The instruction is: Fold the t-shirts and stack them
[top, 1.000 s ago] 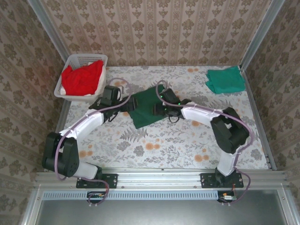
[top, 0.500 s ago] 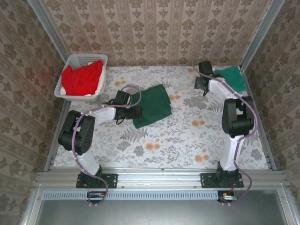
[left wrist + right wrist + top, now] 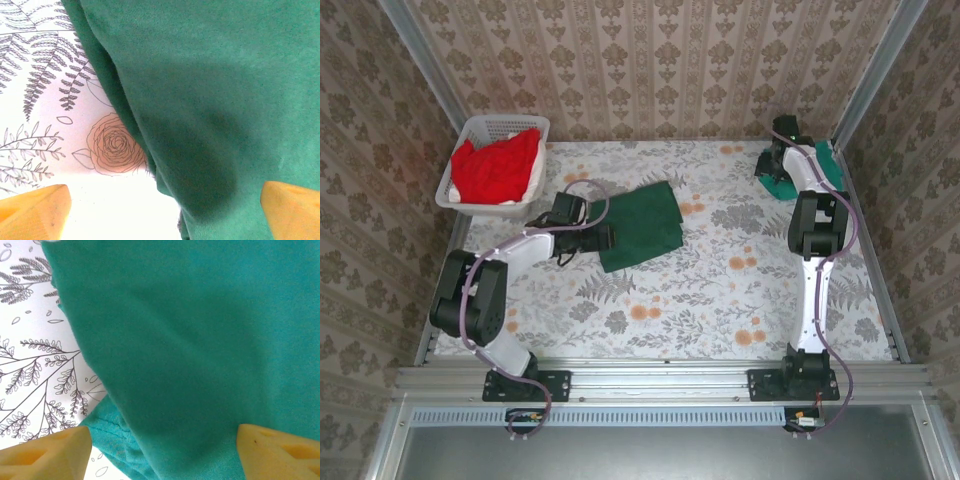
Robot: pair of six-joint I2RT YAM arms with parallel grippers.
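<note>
Your dark forest-green t-shirt (image 3: 642,225) lay flat, folded into a tilted rectangle, left of centre. The lighter teal-green t-shirt (image 3: 190,340) lay folded in the far right corner. Your bright red t-shirts (image 3: 495,170) sat heaped, unfolded, in the white basket (image 3: 505,122) at far left.

Your light is bright and even, but the tablecloth (image 3: 30,165) beside the left claw (image 3: 164,209) glares white and soft shadow dims the green shirt (image 3: 215,75) ahead of it.
</note>
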